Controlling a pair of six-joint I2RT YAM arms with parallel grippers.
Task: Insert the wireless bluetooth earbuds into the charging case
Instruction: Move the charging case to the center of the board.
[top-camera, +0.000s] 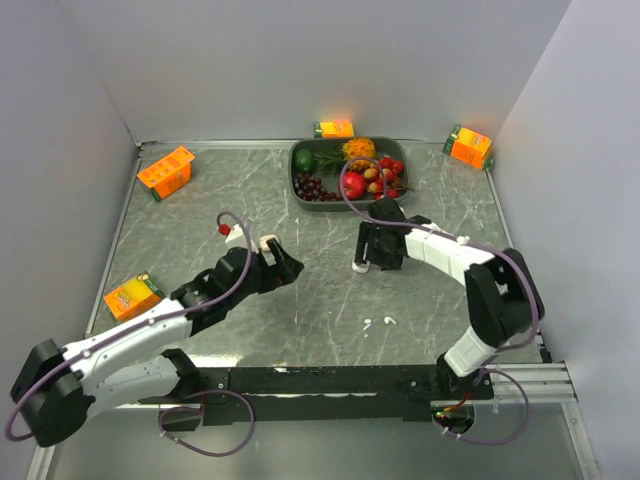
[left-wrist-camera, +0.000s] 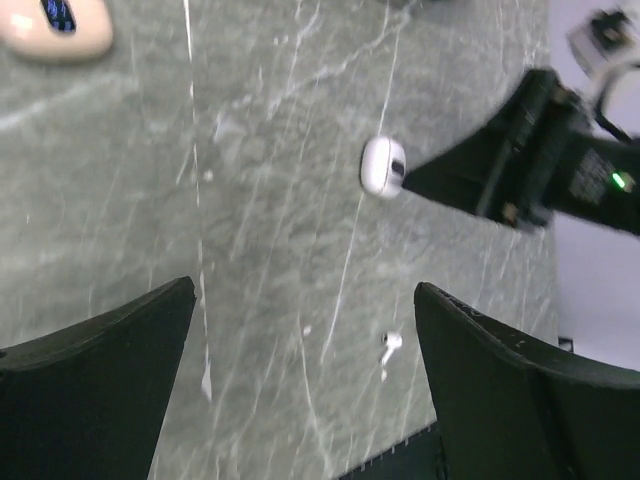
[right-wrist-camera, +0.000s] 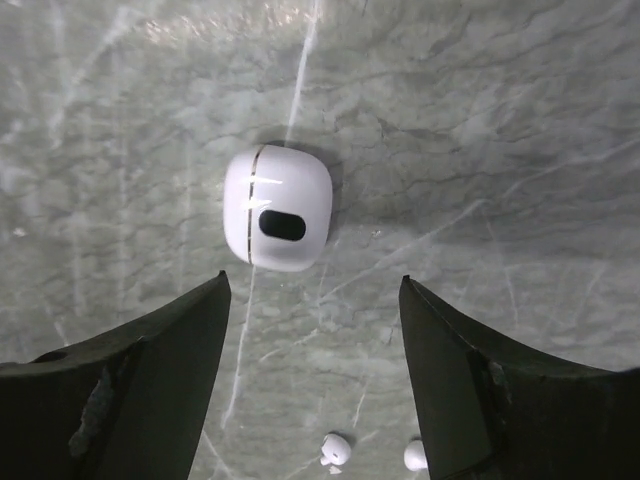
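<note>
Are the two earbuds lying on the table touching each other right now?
Apart. The top view shows a strip of bare table between one earbud and the other earbud.

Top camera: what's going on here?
The right end effector is open and hangs over a closed white case lying on the table. Two earbuds lie loose on the table beside it, not in any case. The left end effector is open and empty, and a beige case shows at the edge of its wrist view. Nothing is held.
</note>
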